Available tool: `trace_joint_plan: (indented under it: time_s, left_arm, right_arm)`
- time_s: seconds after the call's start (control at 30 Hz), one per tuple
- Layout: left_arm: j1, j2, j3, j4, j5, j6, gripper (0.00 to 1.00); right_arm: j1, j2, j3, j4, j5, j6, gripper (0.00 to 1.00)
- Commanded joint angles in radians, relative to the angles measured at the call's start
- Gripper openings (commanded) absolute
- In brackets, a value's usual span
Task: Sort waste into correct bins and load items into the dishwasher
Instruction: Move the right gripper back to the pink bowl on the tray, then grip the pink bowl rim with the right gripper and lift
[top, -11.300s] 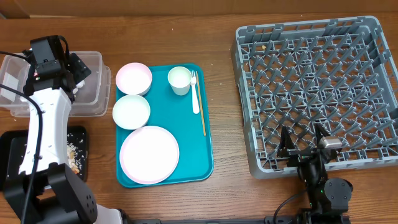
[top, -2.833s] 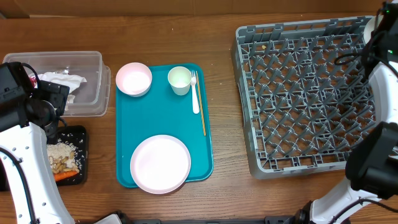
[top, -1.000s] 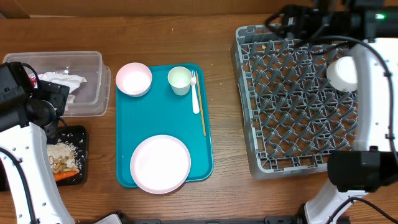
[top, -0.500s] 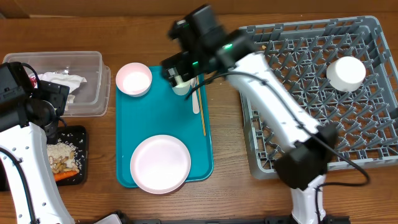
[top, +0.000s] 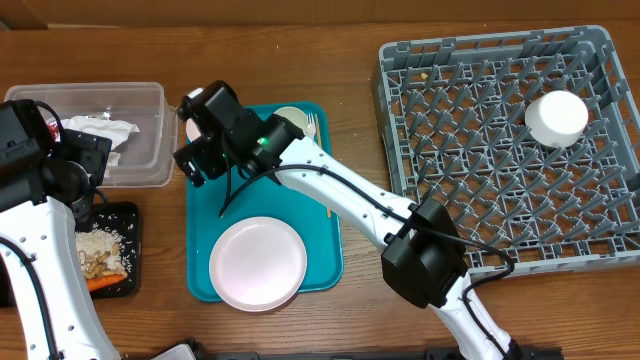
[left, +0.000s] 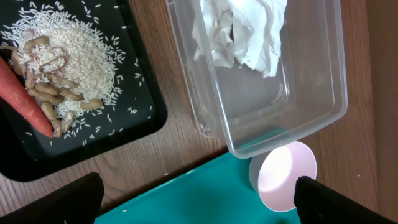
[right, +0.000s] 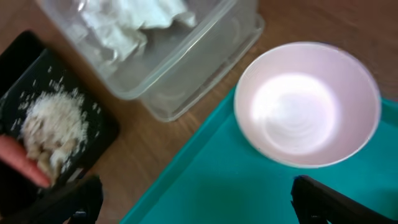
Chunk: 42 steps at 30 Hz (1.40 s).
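A: Left side?
B: L gripper (left: 199, 202) hung over the bins, jaws spread wide, nothing btwn them. Black tray (left: 143, 118) held rice (left: 68, 56), beige scraps (left: 53, 93) and a carrot stick (left: 25, 93). Napkins (left: 242, 31) lay in the clear tub (left: 280, 134).
A: Centre?
B: R gripper (right: 199, 202) was splayed and empty above a pink bowl (right: 308, 106) at the teal tray's (top: 320, 250) far-left corner, just beside the tub. Pink plate (top: 257, 262) sat at the tray's near end. Cup (top: 290, 118) was partly hidden by the arm.
A: Right?
B: Grey rack (top: 600, 250) held one inverted bowl (top: 557, 117), far-right area.
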Motion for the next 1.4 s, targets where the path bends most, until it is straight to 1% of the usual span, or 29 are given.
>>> trace_joint_plan:
  time_s: [0.0, 0.1, 0.2, 0.33, 0.37, 0.5, 0.6, 0.67, 0.73, 0.87, 0.9, 1.07, 1.23, 1.37]
  left_arm:
    - [-0.003, 0.0, 0.0, 0.001, 0.0, -0.01, 1.0]
    - [-0.003, 0.0, 0.0, 0.001, 0.0, -0.01, 1.0]
    - [-0.003, 0.0, 0.0, 0.001, 0.0, -0.01, 1.0]
    - [-0.003, 0.0, 0.0, 0.001, 0.0, -0.01, 1.0]
    - [-0.003, 0.0, 0.0, 0.001, 0.0, -0.01, 1.0]
    - [-0.003, 0.0, 0.0, 0.001, 0.0, -0.01, 1.0]
    - [-0.003, 0.0, 0.0, 0.001, 0.0, -0.01, 1.0]
    - [-0.003, 0.0, 0.0, 0.001, 0.0, -0.01, 1.0]
    - [-0.003, 0.0, 0.0, 0.001, 0.0, -0.01, 1.0]
    - [-0.003, 0.0, 0.0, 0.001, 0.0, -0.01, 1.0]
    - [-0.003, 0.0, 0.0, 0.001, 0.0, -0.01, 1.0]
    - [-0.003, 0.0, 0.0, 0.001, 0.0, -0.01, 1.0]
    - [-0.003, 0.0, 0.0, 0.001, 0.0, -0.01, 1.0]
    - [-0.003, 0.0, 0.0, 0.001, 0.0, -0.01, 1.0]
  right_arm:
    - [-0.018, 0.024, 0.0, 0.028, 0.063, 0.098, 0.99]
    - [-0.019, 0.058, 0.0, 0.068, 0.059, 0.141, 1.0]
    - [-0.019, 0.08, 0.0, 0.103, 0.059, 0.151, 0.98]
    - [-0.02, 0.101, 0.0, 0.149, 0.103, 0.218, 0.92]
    - [-0.02, 0.108, 0.0, 0.154, 0.117, 0.23, 0.91]
    - [-0.019, 0.145, 0.0, 0.19, 0.122, 0.224, 0.91]
    - [-0.019, 0.161, 0.0, 0.216, 0.122, 0.167, 0.91]
    - [-0.019, 0.164, 0.0, 0.225, 0.122, 0.14, 0.86]
    - [-0.019, 0.164, 0.0, 0.229, 0.122, 0.133, 0.84]
    - [-0.019, 0.164, 0.001, 0.229, 0.122, 0.062, 0.82]
    - [-0.019, 0.166, 0.0, 0.228, 0.122, 0.059, 0.8]
    - [-0.019, 0.195, 0.0, 0.203, 0.113, 0.056, 0.79]
    - [-0.013, 0.207, 0.001, 0.144, 0.088, -0.056, 0.79]
    - [-0.005, 0.207, 0.001, 0.073, 0.089, -0.191, 0.79]
